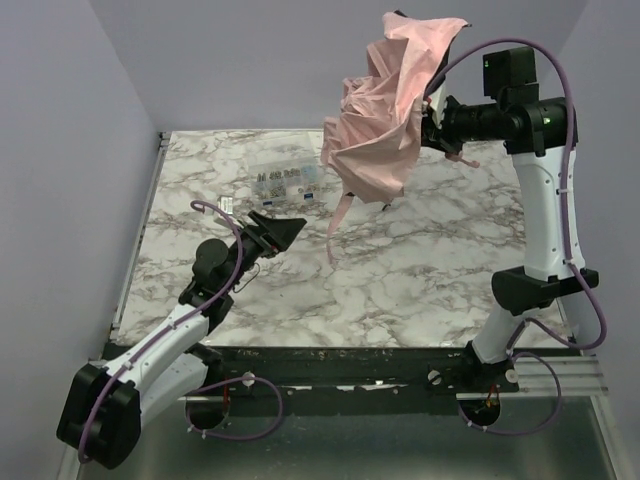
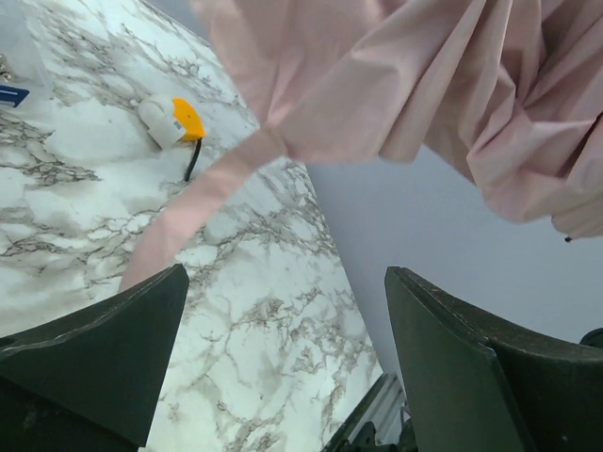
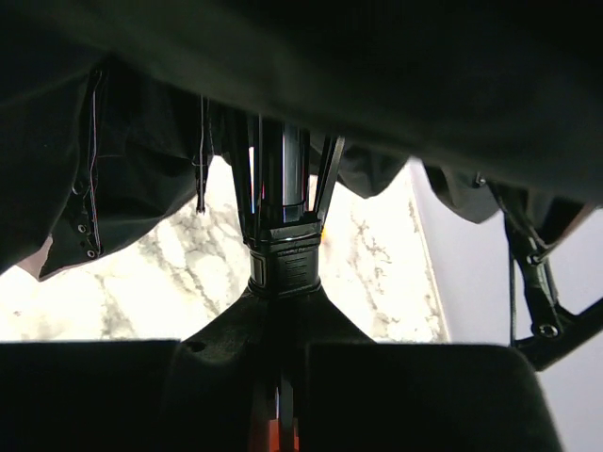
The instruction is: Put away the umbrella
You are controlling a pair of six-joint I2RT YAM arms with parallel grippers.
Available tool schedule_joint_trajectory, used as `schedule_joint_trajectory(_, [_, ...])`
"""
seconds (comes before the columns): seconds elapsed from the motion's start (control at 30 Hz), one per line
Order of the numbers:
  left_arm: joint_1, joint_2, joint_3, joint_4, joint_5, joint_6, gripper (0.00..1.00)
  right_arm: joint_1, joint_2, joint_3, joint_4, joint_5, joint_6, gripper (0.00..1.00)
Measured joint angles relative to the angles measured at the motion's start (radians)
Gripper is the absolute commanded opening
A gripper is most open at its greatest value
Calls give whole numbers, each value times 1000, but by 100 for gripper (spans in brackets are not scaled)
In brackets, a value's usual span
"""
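Observation:
The umbrella (image 1: 380,120) is a half-collapsed pale pink canopy held in the air over the far right of the table. Its long pink strap (image 1: 338,225) hangs down towards the marble. My right gripper (image 1: 432,115) is shut on the umbrella's black shaft; in the right wrist view the runner (image 3: 285,259) sits just above my closed jaws (image 3: 283,377), with the dark underside of the canopy (image 3: 141,141) overhead. My left gripper (image 1: 285,232) is open and empty, well above the table's middle left, pointing at the umbrella. The left wrist view shows the pink fabric (image 2: 424,85) and strap (image 2: 198,202) above the open gripper (image 2: 287,358).
A clear box of small parts (image 1: 285,180) lies at the back of the marble table (image 1: 400,290). A small orange-and-white gadget (image 2: 174,121) lies on the marble beneath the canopy. Walls close the left and far sides.

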Motion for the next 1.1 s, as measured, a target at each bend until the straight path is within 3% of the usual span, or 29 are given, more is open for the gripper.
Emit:
schedule_joint_trajectory(0.57, [40,-21,2,-62,47,32,87,-7,0,5,224,29,-18,0])
schedule_joint_trajectory(0.87, [73,-168,-26,-148,48,91,87,-7,-22,-398,183,-43,-135,0])
schedule_joint_trajectory(1.1, [79,-219,-84,-184,59,92,87,-7,-144,-685,134,-82,-177,0])
